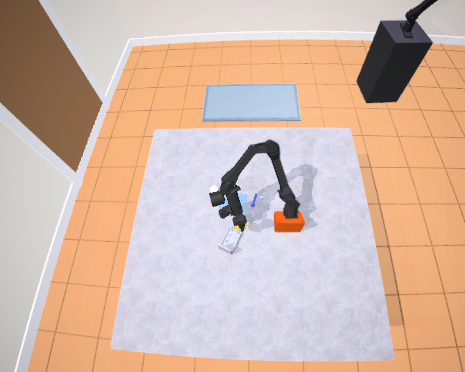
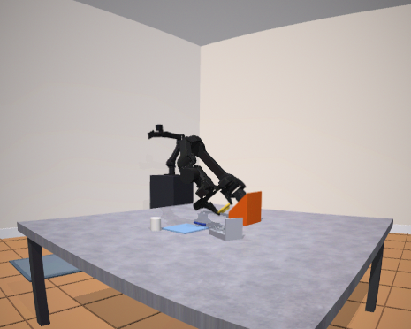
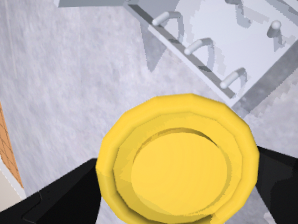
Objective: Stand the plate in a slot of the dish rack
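One stiff, light-looking yellow plate [image 3: 176, 164] sits pinched by its rim in our jaws above the worktop [image 3: 67, 76], just short of the dish rack [image 3: 220, 30], where we judge its smooth edge could slip.

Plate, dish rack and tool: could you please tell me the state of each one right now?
Plate: held in the air, short of the rack, not yet slotted.
Dish rack: on the table, slots empty.
Tool: shut on the plate, above the rack's near end.
White cup: upright on the table.
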Robot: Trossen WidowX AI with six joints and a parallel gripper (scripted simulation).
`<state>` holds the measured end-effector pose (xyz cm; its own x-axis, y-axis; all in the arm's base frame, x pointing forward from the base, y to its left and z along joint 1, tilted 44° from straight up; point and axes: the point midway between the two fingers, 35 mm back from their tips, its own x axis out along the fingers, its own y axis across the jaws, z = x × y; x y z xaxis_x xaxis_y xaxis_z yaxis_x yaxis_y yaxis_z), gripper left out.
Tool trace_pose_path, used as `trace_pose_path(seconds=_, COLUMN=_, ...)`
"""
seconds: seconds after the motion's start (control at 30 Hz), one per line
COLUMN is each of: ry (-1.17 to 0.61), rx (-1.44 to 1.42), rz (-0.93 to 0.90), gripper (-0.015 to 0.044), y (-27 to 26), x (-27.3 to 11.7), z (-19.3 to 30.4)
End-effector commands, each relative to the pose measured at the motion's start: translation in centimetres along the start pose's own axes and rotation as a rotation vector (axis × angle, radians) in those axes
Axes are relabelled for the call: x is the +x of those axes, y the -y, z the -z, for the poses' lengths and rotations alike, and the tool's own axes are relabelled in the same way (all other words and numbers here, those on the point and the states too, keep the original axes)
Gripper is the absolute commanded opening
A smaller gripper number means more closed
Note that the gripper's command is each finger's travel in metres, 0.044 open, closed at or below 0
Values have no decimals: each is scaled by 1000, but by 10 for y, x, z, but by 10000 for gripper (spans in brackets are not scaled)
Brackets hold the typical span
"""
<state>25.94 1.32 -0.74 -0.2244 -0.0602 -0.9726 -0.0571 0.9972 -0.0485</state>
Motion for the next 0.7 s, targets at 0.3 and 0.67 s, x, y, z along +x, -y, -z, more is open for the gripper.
trace_pose_path(seconds=0.3, ry=133, rx=-266, rz=-197, gripper=0, y=9, x=17, z=-5)
trace_pose_path(seconds=0.67, ry=312, rx=-484, rz=-296, gripper=0, y=17, x=25, z=-8)
